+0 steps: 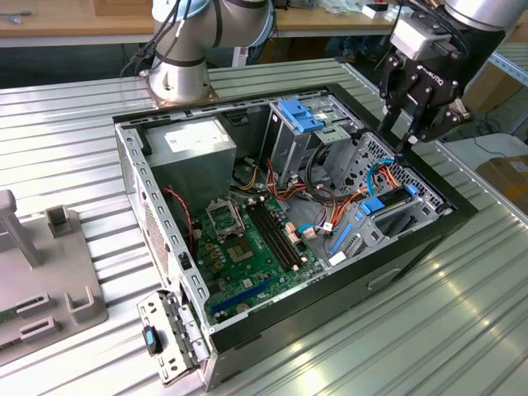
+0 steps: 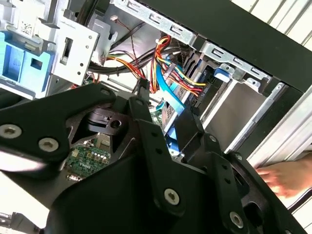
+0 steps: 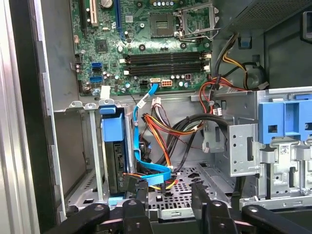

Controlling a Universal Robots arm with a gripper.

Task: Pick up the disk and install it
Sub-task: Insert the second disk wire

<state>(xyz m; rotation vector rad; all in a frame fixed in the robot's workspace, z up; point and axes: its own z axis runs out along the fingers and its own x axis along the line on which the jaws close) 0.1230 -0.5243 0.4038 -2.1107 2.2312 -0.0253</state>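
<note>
Disk (image 3: 113, 161) seated upright in drive bay at case (image 1: 247, 330) corner. Gripper (image 1: 410, 136) above bay, jaws parted, holding nothing. Risk: snagging blue cables (image 3: 148, 168) beside bay on descent.

My exterior view looks down at an angle from outside the open computer case (image 1: 157, 206), while my 2 wrist views sit close above its interior, both catching the blue bracket (image 3: 285, 122) and drive cage (image 2: 73, 44).

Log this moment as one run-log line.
gripper: open, empty, above drive bay | disk: seated upright in bay slot | computer case: open on table
</note>
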